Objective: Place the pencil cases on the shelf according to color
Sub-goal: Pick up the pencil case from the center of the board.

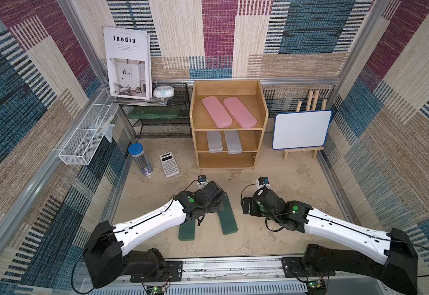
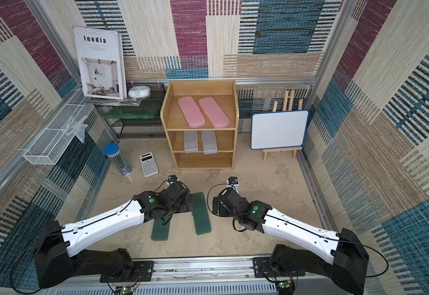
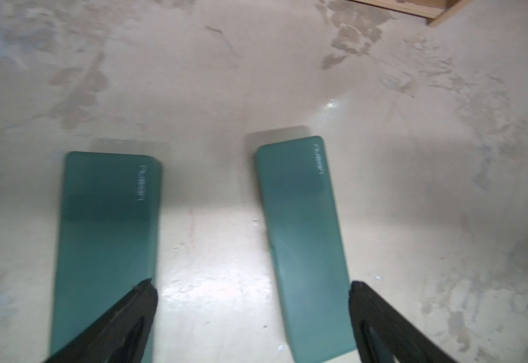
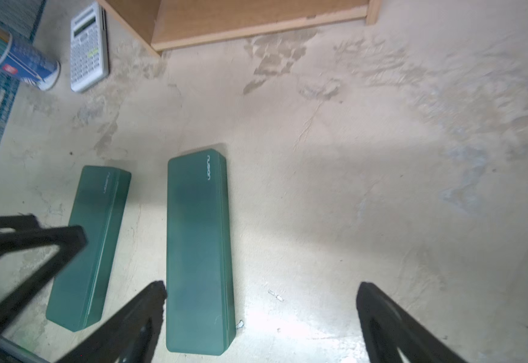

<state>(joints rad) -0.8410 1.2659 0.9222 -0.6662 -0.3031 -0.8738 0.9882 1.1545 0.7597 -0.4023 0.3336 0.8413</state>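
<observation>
Top views, shelf: the shelf point(image 1: 228, 125) stands at the back of the counter point(image 1: 297, 194); its top tier holds the two pink cases point(image 1: 228, 111), the middle tier the two frosted cases point(image 1: 224, 142), the bottom tier is bare in both top views.
Top views, green cases: the left green case point(image 1: 187, 231) and the right green case point(image 1: 227, 217) lie flat on the counter near the front, well apart from the shelf, partly covered by the left arm.
Top views, bystanders: a calculator point(image 1: 169, 164) and a blue pencil tube point(image 1: 140, 158) sit to the left of the shelf, clear of the route.
Left wrist view: the left pincer point(image 3: 251, 284) is spread wide above the counter, one fingertip over the left green case point(image 3: 105, 232), the other just beside the right green case point(image 3: 303, 239); it pinches nothing.
Right wrist view: the right pincer point(image 4: 261, 287) is spread wide and empty, its span lying over the near end of the right green case point(image 4: 198, 251); the left green case point(image 4: 90, 248) lies beyond.
Handling, judged: rigid, smooth plastic, probably light; likely to slip under a weak pinch.
Where to hold, judged: across the narrow width, on the long side walls near mid-length, so it stays level on its way to the bottom tier.
</observation>
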